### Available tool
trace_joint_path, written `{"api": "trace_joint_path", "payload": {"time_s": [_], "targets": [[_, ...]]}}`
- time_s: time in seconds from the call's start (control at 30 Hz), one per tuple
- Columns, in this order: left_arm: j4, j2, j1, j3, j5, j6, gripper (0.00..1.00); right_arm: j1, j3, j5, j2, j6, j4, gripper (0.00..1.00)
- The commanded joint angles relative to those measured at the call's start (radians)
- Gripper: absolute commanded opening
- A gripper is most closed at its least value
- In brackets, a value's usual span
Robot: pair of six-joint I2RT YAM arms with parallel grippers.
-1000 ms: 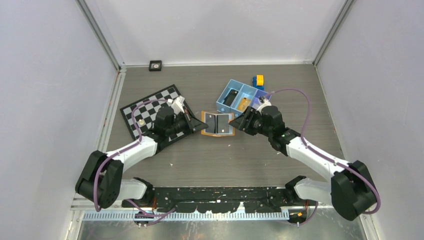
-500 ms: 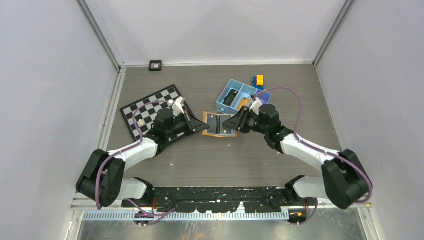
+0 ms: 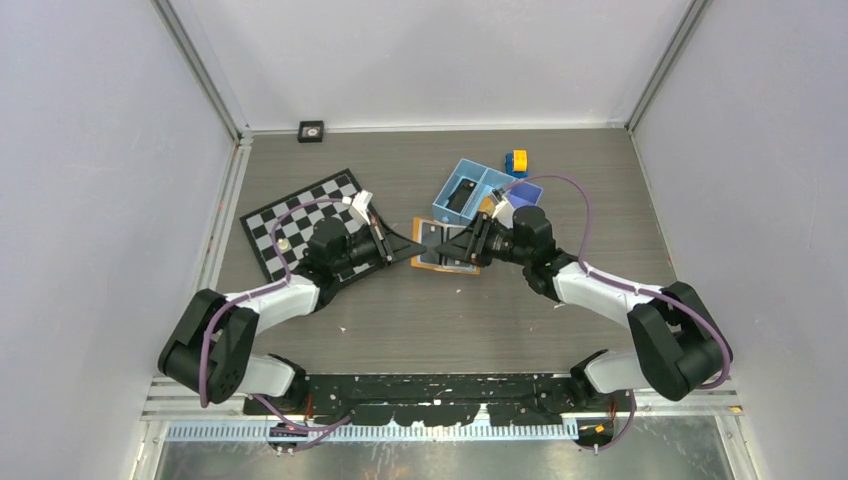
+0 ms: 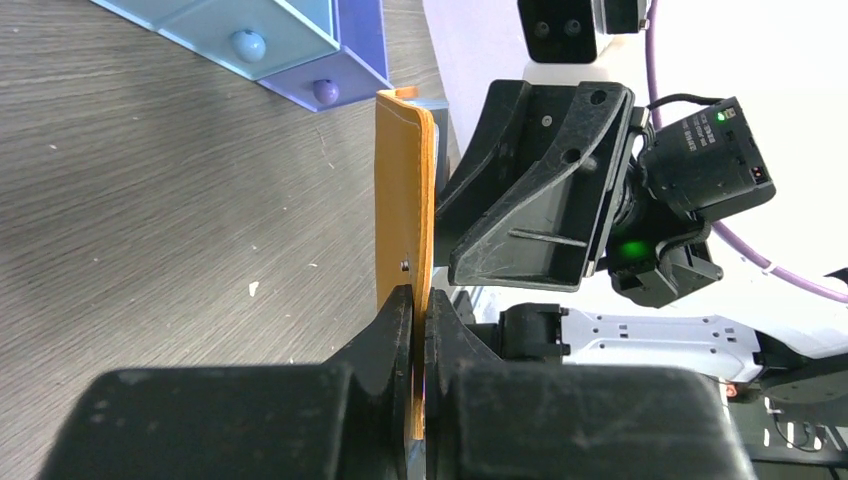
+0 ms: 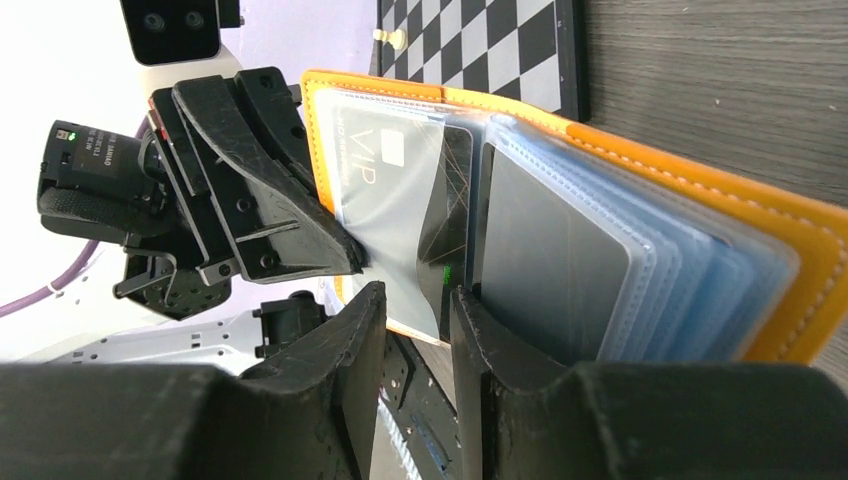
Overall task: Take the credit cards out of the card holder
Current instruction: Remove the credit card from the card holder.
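The card holder (image 4: 402,190) is orange with pale stitching along its edge. Its sleeves (image 5: 700,275) are clear with a grey-blue tint, and the card (image 5: 545,250) behind one is dark grey. The chessboard (image 3: 320,188) is checked black and white. The tray (image 3: 468,168) is light blue, the block (image 3: 517,161) yellow and blue. The table (image 3: 420,320) is grey-brown wood grain. The left gripper (image 4: 421,305) and right gripper (image 5: 418,300) are black, and the cable (image 4: 652,50) is purple.

Only one word was made out: "VIP", printed in pale letters on a grey-and-black card (image 5: 400,200) tucked into the open orange card holder (image 5: 690,195), as seen in the right wrist view. The finer print beside it could not be read.
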Motion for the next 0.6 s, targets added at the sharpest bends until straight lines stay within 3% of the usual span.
{"api": "trace_joint_path", "payload": {"time_s": [0.0, 0.3, 0.57], "targets": [[0.215, 0.007, -0.007, 0.001, 0.077, -0.074, 0.00, -0.006, 0.032, -0.004, 0.014, 0.012, 0.025, 0.36], [0.227, -0.001, -0.008, -0.005, 0.076, -0.084, 0.00, -0.045, -0.004, 0.058, -0.053, 0.007, -0.009, 0.44], [0.290, 0.003, -0.008, -0.013, 0.087, -0.118, 0.00, -0.045, -0.002, 0.015, -0.014, 0.032, 0.036, 0.40]]}}
